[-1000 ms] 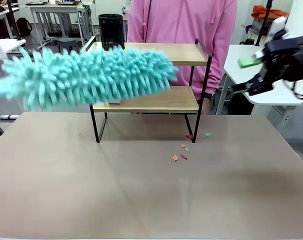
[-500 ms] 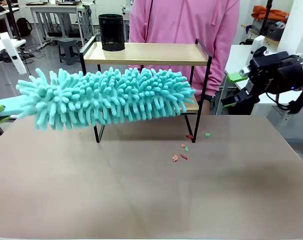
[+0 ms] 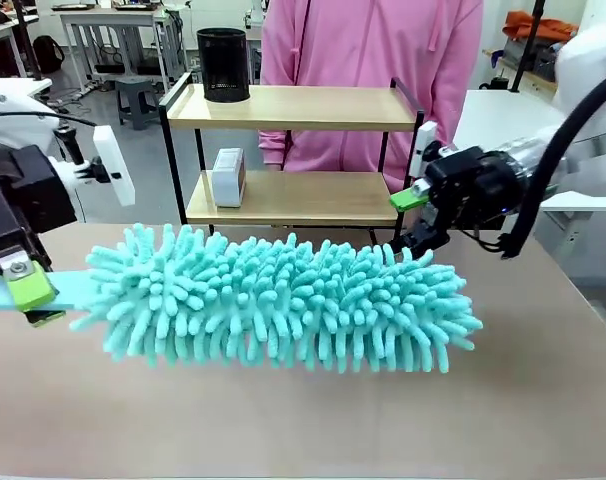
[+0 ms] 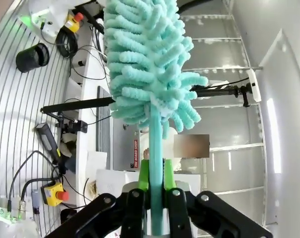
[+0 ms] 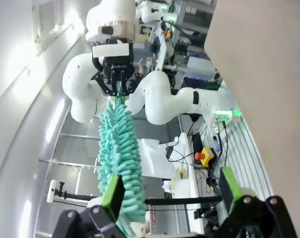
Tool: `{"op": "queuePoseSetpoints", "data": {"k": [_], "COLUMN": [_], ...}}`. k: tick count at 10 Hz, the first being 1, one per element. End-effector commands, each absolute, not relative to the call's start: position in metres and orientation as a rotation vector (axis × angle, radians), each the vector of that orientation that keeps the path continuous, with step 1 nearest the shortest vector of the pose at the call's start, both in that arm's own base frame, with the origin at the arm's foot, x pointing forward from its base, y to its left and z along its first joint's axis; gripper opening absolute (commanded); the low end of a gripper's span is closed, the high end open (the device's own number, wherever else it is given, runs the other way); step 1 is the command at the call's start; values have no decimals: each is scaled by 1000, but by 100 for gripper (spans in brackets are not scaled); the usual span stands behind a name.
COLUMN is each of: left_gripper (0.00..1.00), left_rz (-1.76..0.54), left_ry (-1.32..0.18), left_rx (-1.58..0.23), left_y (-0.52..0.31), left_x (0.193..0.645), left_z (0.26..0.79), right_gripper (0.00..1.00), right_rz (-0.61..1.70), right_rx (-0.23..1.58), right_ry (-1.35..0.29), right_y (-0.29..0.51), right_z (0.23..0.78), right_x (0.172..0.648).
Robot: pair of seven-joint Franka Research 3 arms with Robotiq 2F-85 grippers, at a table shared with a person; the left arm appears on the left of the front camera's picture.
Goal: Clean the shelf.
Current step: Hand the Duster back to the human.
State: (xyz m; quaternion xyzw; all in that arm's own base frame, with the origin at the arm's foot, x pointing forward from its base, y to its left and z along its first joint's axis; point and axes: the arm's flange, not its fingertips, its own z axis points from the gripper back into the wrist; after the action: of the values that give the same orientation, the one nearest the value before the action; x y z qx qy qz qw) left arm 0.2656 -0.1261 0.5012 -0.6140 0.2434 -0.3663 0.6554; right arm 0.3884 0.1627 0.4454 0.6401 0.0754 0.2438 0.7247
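Shelf (image 3: 293,196) sits at the far middle of the bench (image 3: 283,425), with a black mesh cup (image 3: 224,64) up top and a small white box (image 3: 228,176) on the lower board.
A fluffy teal duster (image 3: 283,300) stretches sideways in front of it. The left pincer (image 4: 156,181) is clamped tight on its handle. The right pincer (image 3: 414,220) gapes wide, holding nothing, by the shelf's right front leg.

A robotics lab: white worktables (image 3: 488,115), emergency-stop buttons (image 4: 54,195).

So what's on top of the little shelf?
A black mesh cup stands on the top board of the shelf. A white box sits on the lower board. The teal duster covers the shelf's feet.
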Motion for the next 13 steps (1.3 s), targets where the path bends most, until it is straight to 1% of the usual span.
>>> {"op": "queuePoseSetpoints", "data": {"k": [1, 2, 3, 4, 5, 7, 9, 13], "left_gripper": [12, 12, 12, 12, 12, 12, 12, 12], "left_rz": [-837, -824, -803, -791, -778, -762, -753, -730], "left_ry": [551, 543, 536, 516, 517, 499, 483, 466], "left_rx": [-1384, -1370, -1372, -1361, -1350, -1367, -1386, -1388], "left_y": [-115, -114, -113, -112, -112, -111, -112, -111], "left_x": [278, 281, 286, 290, 291, 297, 300, 304], "left_z": [497, 492, 487, 484, 481, 476, 472, 468], "right_gripper": [100, 100, 100, 100, 100, 100, 100, 100], "right_rz": [521, 520, 562, 574, 585, 603, 620, 642], "right_rx": [1437, 1454, 1450, 1450, 1472, 1455, 1418, 1415], "right_ry": [240, 277, 365, 404, 427, 472, 493, 503], "right_y": [176, 183, 191, 197, 200, 208, 216, 220], "right_z": [451, 449, 445, 441, 440, 435, 431, 430], "right_x": [389, 383, 375, 370, 364, 353, 343, 342]}}
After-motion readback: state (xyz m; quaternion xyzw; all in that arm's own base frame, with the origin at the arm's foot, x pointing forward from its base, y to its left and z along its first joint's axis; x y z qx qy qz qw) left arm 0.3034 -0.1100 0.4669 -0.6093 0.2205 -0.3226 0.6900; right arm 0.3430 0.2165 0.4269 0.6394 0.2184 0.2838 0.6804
